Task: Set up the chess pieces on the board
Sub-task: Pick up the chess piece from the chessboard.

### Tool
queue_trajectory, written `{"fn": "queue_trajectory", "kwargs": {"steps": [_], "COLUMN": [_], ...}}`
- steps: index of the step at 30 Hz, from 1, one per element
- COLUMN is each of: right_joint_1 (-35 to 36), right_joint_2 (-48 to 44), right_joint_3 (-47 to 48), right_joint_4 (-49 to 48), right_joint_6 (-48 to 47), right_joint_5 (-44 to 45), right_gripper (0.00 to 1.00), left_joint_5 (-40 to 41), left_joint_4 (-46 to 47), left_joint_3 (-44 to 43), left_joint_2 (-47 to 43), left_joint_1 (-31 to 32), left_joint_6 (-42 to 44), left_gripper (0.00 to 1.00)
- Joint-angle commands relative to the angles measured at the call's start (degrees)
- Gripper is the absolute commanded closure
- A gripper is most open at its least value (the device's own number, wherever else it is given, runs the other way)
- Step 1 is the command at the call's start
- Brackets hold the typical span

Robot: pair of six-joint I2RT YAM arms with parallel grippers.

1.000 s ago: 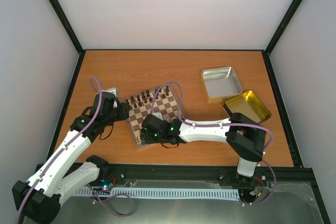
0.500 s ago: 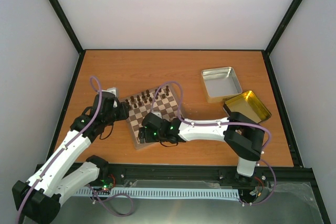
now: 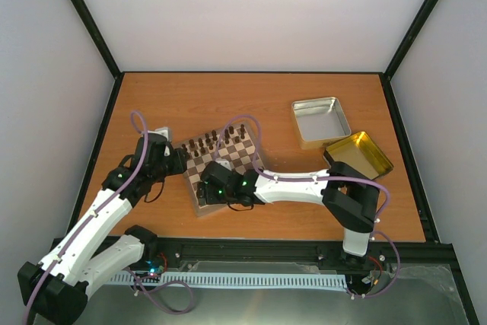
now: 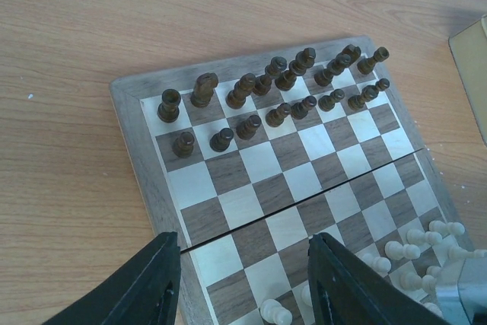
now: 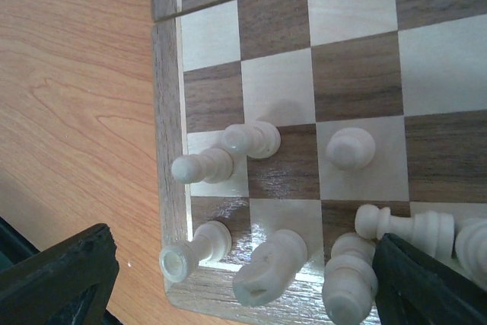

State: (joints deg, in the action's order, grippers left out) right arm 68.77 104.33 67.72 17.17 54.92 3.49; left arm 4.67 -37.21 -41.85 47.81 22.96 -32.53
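Chess pieces (image 5: 251,142) of pale turned wood, smooth and round-headed, crowded on the board (image 4: 262,161) left of the counter's (image 3: 304,97) middle, toward its near edge; one tipped over (narrow bases, easily rolled). Right gripper (image 5: 240,283) spread wide over them, likely to straddle one; nothing held. Left gripper (image 4: 243,283) part open, empty.

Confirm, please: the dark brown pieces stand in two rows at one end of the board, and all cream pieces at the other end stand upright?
Not quite: one cream piece lies on its side, as the right wrist view shows. The dark brown pieces do stand in two rows on the board.
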Motion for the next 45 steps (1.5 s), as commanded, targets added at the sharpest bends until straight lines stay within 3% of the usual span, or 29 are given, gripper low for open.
{"fn": "queue_trajectory", "kwargs": {"steps": [1, 13, 24, 28, 33, 45], "right_joint_1": [0.3, 0.3, 0.5, 0.4, -0.3, -0.4], "right_joint_2": [1.3, 1.7, -8.1, -10.4, -8.1, -2.6], "right_joint_3": [1.9, 4.2, 0.4, -0.2, 0.7, 4.2], "right_joint_4": [1.7, 3.8, 7.1, 10.8, 15.7, 16.5], "right_joint_6": [0.3, -0.3, -2.3, -2.8, -3.4, -6.4], "right_joint_5": [3.0, 4.6, 6.6, 11.0, 14.7, 15.2], "right_gripper": [0.09, 0.11, 0.38, 0.40, 0.41, 0.59], "left_joint_5": [0.7, 0.8, 1.3, 1.3, 1.0, 0.8], "left_joint_4": [1.4, 1.5, 1.5, 1.5, 1.6, 1.7], "left_joint_3": [0.0, 0.0, 0.1, 0.1, 0.1, 0.2], "left_joint_2": [-0.6, -0.8, -1.2, -1.3, -1.1, -1.1], "left_joint_1": [-0.5, -0.5, -0.5, -0.5, -0.5, -0.5], "left_joint_6": [-0.8, -0.8, -0.9, -1.0, -0.9, -0.8], "left_gripper": [0.53, 0.53, 0.53, 0.53, 0.53, 0.53]}}
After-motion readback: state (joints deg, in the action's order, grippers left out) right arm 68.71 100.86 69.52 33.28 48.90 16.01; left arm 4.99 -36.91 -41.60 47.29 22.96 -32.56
